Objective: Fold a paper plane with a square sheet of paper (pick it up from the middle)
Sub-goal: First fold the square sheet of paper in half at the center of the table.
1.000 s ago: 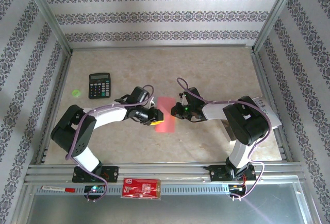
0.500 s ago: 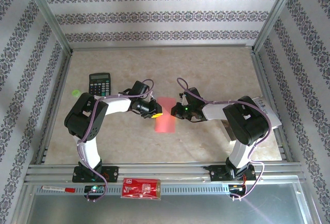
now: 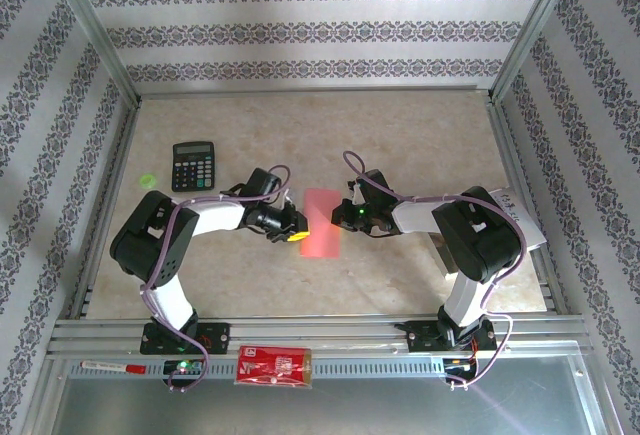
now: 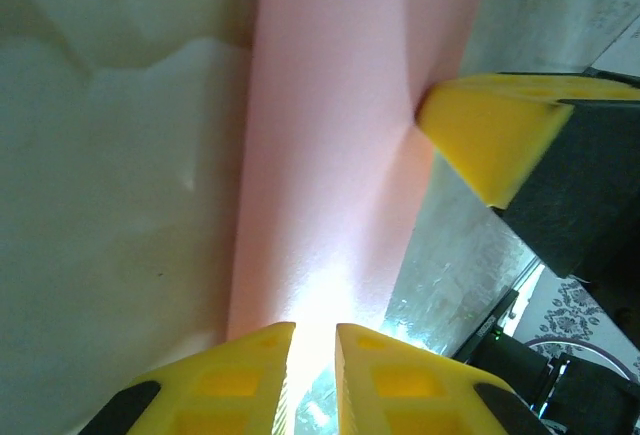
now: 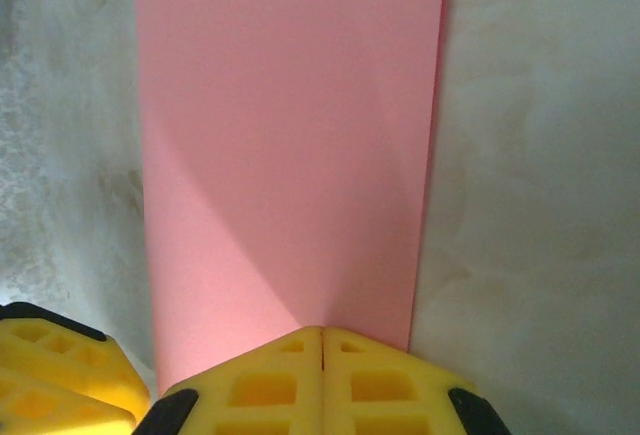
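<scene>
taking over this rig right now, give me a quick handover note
Left gripper: jaws nearly together at the left edge of the square sheet of paper; cannot tell whether they pinch it.
Right gripper: shut, tips set on the paper's right edge.
Paper: mid-table between the two grippers, lying flat as a narrow pink rectangle, so apparently folded in half.
Done: seemingly the first half fold.
Left: nose and wing folds; no pointed plane shape yet.
Black calculator sits well clear, far left.

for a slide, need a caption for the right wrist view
Shut right pincer at the near edge of a pink paper sheet on the table
</scene>
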`<state>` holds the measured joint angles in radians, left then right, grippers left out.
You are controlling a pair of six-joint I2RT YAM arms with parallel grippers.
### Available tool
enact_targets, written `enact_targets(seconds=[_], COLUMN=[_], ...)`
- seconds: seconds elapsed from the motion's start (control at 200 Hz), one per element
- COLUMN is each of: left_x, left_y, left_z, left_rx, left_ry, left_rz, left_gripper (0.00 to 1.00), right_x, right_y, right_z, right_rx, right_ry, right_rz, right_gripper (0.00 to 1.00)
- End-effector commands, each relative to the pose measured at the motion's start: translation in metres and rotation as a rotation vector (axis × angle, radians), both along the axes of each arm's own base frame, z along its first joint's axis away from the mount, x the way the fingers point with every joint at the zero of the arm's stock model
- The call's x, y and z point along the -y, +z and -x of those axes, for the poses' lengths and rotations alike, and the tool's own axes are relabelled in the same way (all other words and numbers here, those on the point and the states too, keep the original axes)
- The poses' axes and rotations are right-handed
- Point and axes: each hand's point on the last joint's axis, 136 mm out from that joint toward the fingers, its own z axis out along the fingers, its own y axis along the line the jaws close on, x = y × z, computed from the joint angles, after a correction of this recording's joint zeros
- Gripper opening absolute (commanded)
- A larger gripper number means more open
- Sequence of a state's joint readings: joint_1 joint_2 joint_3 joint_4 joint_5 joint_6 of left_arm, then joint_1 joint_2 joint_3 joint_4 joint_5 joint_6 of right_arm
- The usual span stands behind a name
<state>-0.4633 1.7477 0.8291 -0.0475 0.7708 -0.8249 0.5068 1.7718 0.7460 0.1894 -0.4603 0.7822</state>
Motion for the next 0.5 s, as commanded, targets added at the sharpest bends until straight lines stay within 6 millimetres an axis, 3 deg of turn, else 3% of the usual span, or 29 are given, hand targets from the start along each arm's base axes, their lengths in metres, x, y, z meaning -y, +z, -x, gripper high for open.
enact_targets(seconds=[0.0,0.495], left_x=[0.005,-0.009], left_y=[-0.001,-0.027], left_z=[-0.003,0.010], left_rx=[0.006,-0.038], left_ry=[-0.001,-0.016], left_rz=[0.025,-0.058], left_gripper=[0.16,0.13], right_x=[0.046,0.047], right_y=[-0.067,-0.066], right_z=[0.055,0.055], right_rx=[-0.239,-0.234], right_ry=[-0.031,-0.033], right_rz=[0.240,0.243], right_gripper=[0.00,0.00])
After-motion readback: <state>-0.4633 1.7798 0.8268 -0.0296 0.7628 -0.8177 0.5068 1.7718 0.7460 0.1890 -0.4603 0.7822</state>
